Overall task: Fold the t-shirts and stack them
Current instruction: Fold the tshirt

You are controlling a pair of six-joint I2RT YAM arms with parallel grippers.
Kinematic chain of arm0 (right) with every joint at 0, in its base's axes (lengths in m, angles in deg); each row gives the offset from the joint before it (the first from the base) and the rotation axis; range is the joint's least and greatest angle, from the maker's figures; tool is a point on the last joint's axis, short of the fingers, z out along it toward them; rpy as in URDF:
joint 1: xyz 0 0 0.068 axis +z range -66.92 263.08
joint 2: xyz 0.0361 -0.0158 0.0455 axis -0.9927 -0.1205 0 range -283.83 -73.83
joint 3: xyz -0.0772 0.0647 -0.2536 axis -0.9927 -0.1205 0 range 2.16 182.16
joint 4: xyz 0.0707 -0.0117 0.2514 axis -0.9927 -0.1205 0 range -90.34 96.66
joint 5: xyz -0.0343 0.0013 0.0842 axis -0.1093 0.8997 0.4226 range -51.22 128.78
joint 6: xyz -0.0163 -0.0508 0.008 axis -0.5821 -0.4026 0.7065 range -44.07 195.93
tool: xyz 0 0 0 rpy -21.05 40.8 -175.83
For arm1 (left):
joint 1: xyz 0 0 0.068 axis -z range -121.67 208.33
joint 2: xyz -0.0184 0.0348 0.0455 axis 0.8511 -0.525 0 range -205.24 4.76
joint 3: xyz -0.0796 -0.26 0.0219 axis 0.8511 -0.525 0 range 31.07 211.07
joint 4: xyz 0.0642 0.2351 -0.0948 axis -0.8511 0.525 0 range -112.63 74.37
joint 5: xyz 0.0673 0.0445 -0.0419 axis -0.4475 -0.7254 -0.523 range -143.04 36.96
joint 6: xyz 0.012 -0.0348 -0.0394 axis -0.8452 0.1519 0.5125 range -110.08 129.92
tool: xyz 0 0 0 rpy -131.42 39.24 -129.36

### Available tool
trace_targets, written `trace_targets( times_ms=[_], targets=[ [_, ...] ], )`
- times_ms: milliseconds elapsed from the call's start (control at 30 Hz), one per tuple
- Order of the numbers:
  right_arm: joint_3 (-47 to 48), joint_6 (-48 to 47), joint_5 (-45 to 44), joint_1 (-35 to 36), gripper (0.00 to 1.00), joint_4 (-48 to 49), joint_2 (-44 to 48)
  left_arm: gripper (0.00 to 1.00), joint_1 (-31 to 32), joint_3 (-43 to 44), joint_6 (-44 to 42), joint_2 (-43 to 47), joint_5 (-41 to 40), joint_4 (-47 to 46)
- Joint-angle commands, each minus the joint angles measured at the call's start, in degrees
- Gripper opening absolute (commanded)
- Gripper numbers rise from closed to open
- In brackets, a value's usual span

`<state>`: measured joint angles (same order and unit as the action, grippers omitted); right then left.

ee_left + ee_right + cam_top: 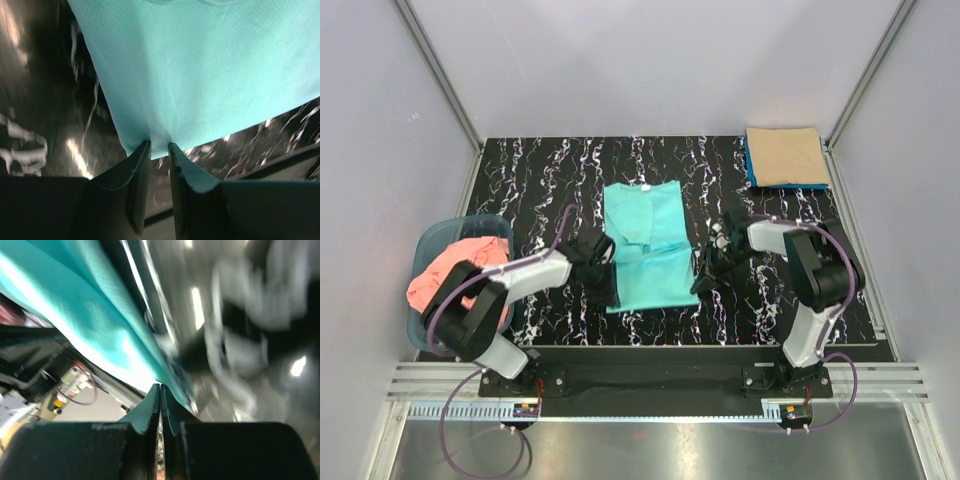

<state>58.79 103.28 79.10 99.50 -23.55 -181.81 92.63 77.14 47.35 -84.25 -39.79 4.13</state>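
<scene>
Up close at the wrists, two pairs of dark fingers on turquoise cloth. On the hem of the green shirt (645, 250), left gripper (159, 144) nipped almost shut, cloth caught between the tips. Opposite, right gripper (160, 390) pressed fully shut, cloth running down to its tips and apparently pinched there, though blurred.

Seen from above, green shirt mid-desk, long axis from near edge to far edge, collar toward the far edge, near half held at both sides. At the near-left corner of the cloth, left gripper; at the near-right, right gripper; neither arm nearer than the other.

Likely step in hand: carrying the hem away from the arms, toward the collar, for a fold across the middle. Hence a need for both grippers level, or a skewed crease.

Already folded and stacked at the far right corner: tan shirt (783, 155) on top of blue shirt (750, 168). Waiting in the basket (470, 228) at the left edge: pink shirt (445, 280), crumpled. Two shirts done by this count, two to go.
</scene>
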Motion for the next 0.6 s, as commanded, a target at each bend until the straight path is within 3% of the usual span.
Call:
trace_targets(
  times_ms=[0, 233, 367, 567],
  targets=[
    [-4.84, -2.57, -3.84, 0.8, 0.08, -2.03, 8.83, 0.29, 0.67, -4.93, 1.15, 6.8, -2.18, 5.75],
    [-3.55, 0.32, -3.76, 2.82, 0.25, -3.62, 17.1, 0.46, 0.68, -2.91, -0.96, 15.01, 2.37, 2.25],
    [0.24, 2.88, -2.61, 5.62, 0.25, -0.56, 13.43, 0.45, 0.59, -1.42, 0.01, 11.77, 3.97, -0.83],
    [6.39, 7.18, -1.91, 8.36, 0.16, 4.98, 4.73, 0.41, -0.02, 2.0, -0.86, 4.38, 3.53, -4.0]
  ],
)
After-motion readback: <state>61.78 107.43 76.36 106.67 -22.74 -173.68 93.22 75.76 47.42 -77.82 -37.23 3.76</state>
